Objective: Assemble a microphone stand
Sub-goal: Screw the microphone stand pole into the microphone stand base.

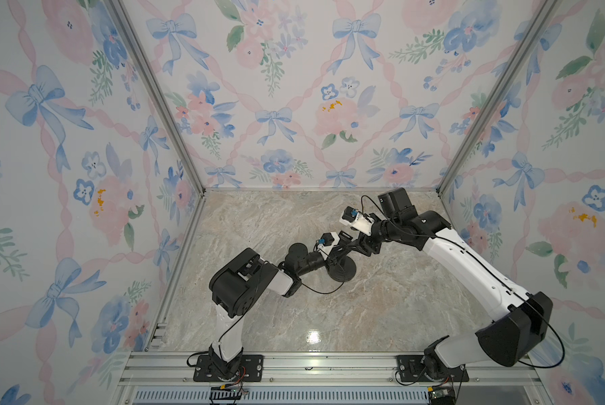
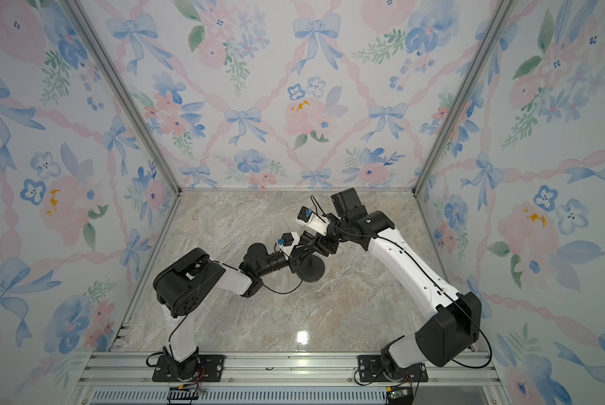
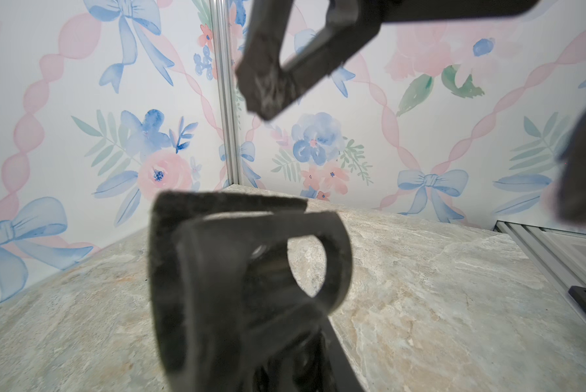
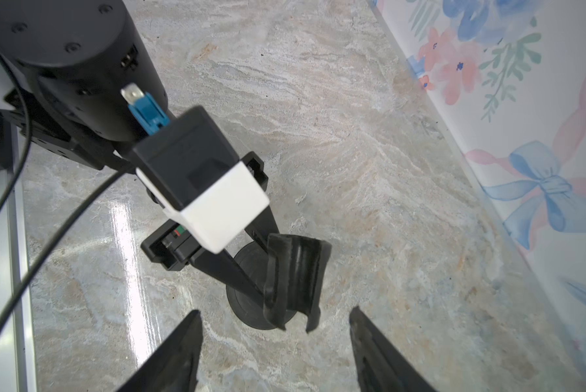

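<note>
1. The microphone stand (image 1: 343, 271) is near the middle of the marble-patterned table (image 1: 259, 224), where the two arms meet in both top views.
2. Its round disc base (image 2: 313, 271) lies flat on the table. In the right wrist view it shows as a dark circle (image 4: 244, 305) under the clip.
3. The clip head (image 4: 295, 275) is raised above the base, with its grooved open channel facing the right wrist camera (the rod below it is mostly hidden, so I cannot tell whether it is fully seated in the base).
4. The left gripper (image 4: 261, 288) comes in from the left arm's side. Its two black fingers narrow to a pinch on the stand just under the clip head.
5. In the left wrist view the clip head (image 3: 244, 271) fills the lower middle, very close and blurred.
6. The right gripper (image 4: 274, 312) is spread wide. The clip head sits between and just beyond its two pointed tips, and no contact with either tip is visible.
7. In the left wrist view, the right gripper's fingers (image 3: 268, 78) hang above the clip head and apart from it.
8. Floral wallpaper walls (image 1: 294, 105) enclose the table on three sides.
</note>
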